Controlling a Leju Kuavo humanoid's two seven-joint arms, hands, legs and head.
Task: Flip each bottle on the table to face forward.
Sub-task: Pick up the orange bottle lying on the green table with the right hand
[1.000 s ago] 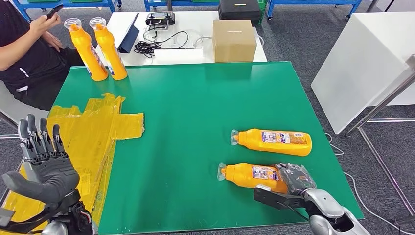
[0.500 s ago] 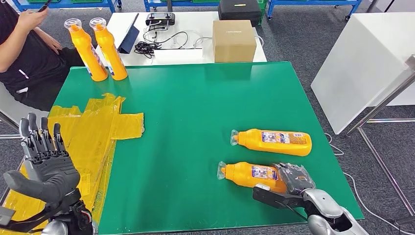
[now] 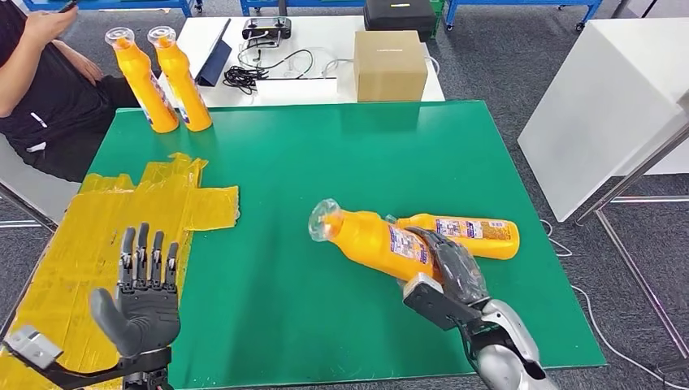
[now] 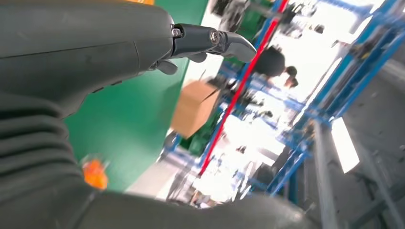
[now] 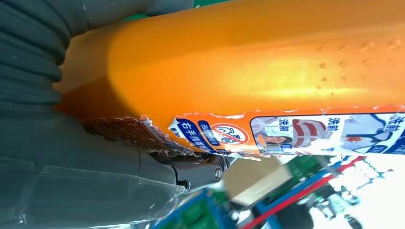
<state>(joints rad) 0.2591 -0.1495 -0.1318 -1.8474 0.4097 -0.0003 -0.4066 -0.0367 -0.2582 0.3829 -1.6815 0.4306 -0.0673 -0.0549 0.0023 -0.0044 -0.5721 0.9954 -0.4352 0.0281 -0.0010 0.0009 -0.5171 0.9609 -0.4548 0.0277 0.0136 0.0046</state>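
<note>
My right hand [image 3: 452, 268] grips an orange bottle [image 3: 370, 240] by its base and holds it tilted above the green table [image 3: 309, 162], its clear cap toward the left and far side. In the right wrist view the held bottle [image 5: 248, 62] shows its torn label against my right hand [image 5: 71, 167]. A second orange bottle [image 3: 467, 235] lies on its side just behind it, cap to the left. Two more orange bottles [image 3: 165, 80] stand upright at the table's far left corner. My left hand [image 3: 145, 296] is raised over the near left, fingers apart and holding nothing; it also shows as the left hand [image 4: 95, 52].
Crumpled yellow plastic sheet [image 3: 122, 219] covers the table's left side. A person [image 3: 41, 81] sits at the far left. Behind the green table is a white table with a cardboard box [image 3: 389, 65], cables and a tablet. A white cabinet [image 3: 601, 106] stands to the right.
My right hand has lifted the near bottle off the table and swung it up and left, tilted. My left hand has moved right and lower in the picture.
</note>
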